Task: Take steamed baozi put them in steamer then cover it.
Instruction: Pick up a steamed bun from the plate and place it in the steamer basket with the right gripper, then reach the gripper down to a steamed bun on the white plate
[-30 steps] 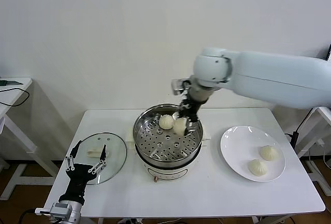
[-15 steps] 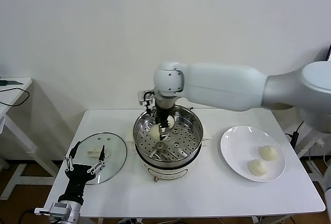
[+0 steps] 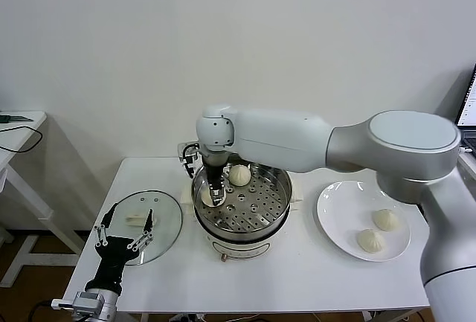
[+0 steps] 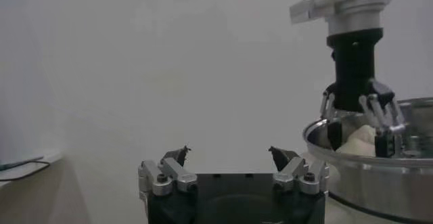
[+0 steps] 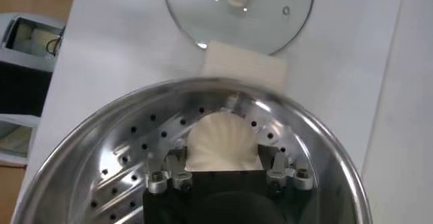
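Note:
The steamer [image 3: 253,207] stands mid-table, a steel pot with a perforated tray on a cream base. One baozi [image 3: 239,175] lies at the tray's back. My right gripper [image 3: 214,197] reaches down into the pot's left side. Its fingers stand open, close on either side of a second baozi [image 5: 223,137] that rests on the tray. Two more baozi [image 3: 386,219] [image 3: 370,240] lie on the white plate [image 3: 342,210] at the right. My left gripper [image 3: 132,210] is parked open and empty over the near left of the table.
The glass lid [image 3: 160,214] with its white handle lies flat on the table left of the steamer, just beyond my left gripper. My right arm [image 3: 297,140] stretches across above the pot from the right. A side table [image 3: 18,125] stands at far left.
My right gripper carried the baozi from the pot's right side across to its left side and came down onto the tray. Its fingers have spread. The left arm has not moved.

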You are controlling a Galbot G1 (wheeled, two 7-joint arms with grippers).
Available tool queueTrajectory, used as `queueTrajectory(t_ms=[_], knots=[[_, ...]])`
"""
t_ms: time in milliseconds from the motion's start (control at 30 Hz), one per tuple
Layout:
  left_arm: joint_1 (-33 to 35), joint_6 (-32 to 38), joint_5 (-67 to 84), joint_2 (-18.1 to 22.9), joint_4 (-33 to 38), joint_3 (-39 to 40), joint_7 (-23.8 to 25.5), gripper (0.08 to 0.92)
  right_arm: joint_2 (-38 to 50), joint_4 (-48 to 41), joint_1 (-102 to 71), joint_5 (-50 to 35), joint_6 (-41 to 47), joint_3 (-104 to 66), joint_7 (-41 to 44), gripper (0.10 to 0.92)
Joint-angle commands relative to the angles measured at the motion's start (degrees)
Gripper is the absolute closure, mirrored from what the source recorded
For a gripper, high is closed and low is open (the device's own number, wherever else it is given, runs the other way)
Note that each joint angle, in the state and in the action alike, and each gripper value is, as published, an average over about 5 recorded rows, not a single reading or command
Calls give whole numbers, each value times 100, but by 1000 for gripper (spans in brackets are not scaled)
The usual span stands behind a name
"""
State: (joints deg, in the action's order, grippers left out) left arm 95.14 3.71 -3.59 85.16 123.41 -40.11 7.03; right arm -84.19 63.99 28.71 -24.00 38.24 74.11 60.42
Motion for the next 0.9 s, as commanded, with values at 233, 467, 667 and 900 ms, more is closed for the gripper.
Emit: queueTrajectory(t_ms=[233, 467, 667, 900], knots=[[36, -19, -5, -12, 44, 19, -3, 177, 1412, 891, 792, -270, -258, -223, 407, 204], [52, -24, -40, -11, 58, 85, -9, 177, 3488, 2094, 1642, -263, -795, 66, 1041, 203], [99, -23, -83, -9, 95, 104, -16, 177, 5009, 2531, 1368, 609, -1399, 147, 1344, 203], [185, 5, -167, 30, 144, 121, -28, 177, 5938, 2372, 86, 1820, -2224, -350, 1535, 203]])
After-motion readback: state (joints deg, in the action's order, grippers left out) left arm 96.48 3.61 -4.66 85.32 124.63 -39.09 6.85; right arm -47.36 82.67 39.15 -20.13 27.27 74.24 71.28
